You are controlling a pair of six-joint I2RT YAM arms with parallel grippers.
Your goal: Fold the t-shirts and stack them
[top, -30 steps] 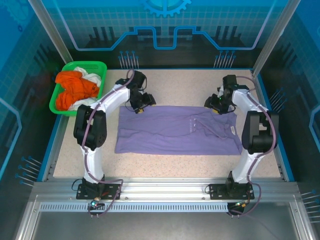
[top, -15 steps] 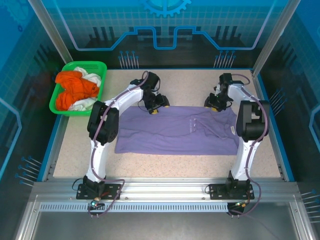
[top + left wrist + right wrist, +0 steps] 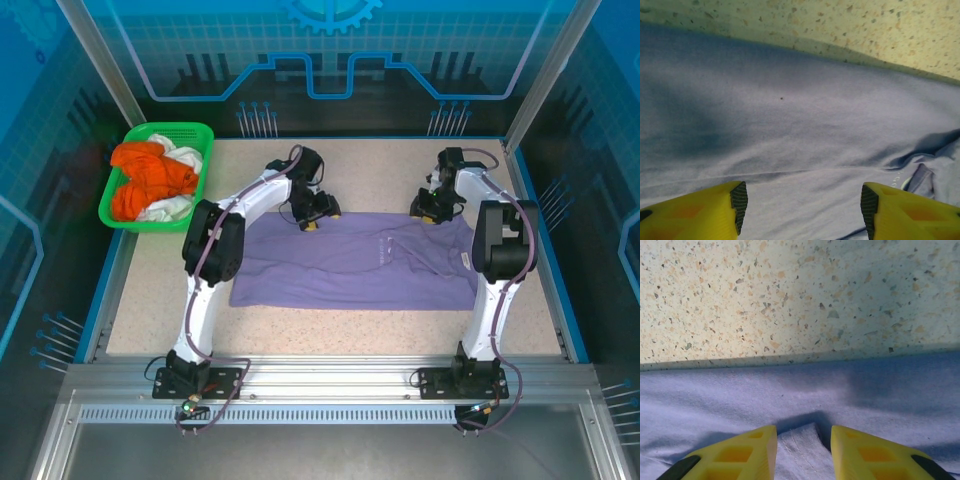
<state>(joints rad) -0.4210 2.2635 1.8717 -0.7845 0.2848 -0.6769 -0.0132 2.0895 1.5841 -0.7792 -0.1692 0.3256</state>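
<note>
A lavender t-shirt [image 3: 360, 262] lies spread flat across the middle of the table. My left gripper [image 3: 318, 214] hovers over its far edge, left of centre. In the left wrist view that gripper [image 3: 802, 200] is open, its yellow fingers wide apart above smooth purple cloth [image 3: 790, 120]. My right gripper [image 3: 428, 208] is at the shirt's far right corner. In the right wrist view this gripper [image 3: 804, 440] has narrowed jaws either side of a raised hemmed fold [image 3: 800, 447] of the shirt, with a small gap still on the right. Orange t-shirts [image 3: 148, 180] and white ones [image 3: 172, 206] sit in the basket.
A green mesh basket [image 3: 203, 133] stands at the far left corner of the speckled table [image 3: 370, 165]. Blue rails edge the table on the left and right. Bare tabletop lies behind the shirt and in front of it.
My left gripper has moved right along the shirt's far edge. My right gripper has lowered at almost the same place on the far edge and its jaws have narrowed around a fold of cloth.
</note>
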